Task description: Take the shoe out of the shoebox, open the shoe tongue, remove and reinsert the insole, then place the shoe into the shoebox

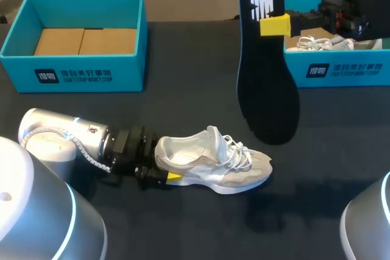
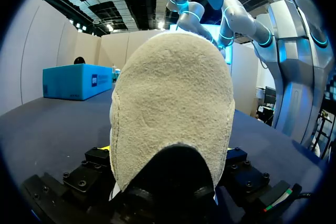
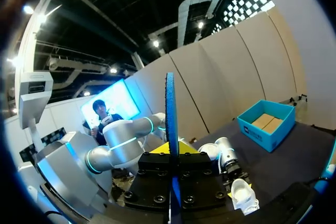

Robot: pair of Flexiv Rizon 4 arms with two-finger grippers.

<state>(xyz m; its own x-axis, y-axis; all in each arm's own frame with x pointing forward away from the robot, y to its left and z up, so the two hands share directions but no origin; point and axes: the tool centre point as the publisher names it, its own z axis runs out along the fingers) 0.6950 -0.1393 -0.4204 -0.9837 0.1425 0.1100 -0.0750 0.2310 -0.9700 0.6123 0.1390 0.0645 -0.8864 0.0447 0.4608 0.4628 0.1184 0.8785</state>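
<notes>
Two-handed: clamping the white shoe at its heel with the left gripper, sole resting on the table, toe pointing away from the fingers. Pinching the black insole upright in the right gripper, raised clear of the shoe.

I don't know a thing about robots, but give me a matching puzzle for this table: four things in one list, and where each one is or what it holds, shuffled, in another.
Things:
1. insole
2. white shoe
3. left box
4. right box

Places:
A. has a second shoe inside
B. lies on the table, heel in the left gripper
C. held up in the air by the right gripper
D. has brown cardboard inside

Pairs: 1-C, 2-B, 3-D, 4-A.
</notes>
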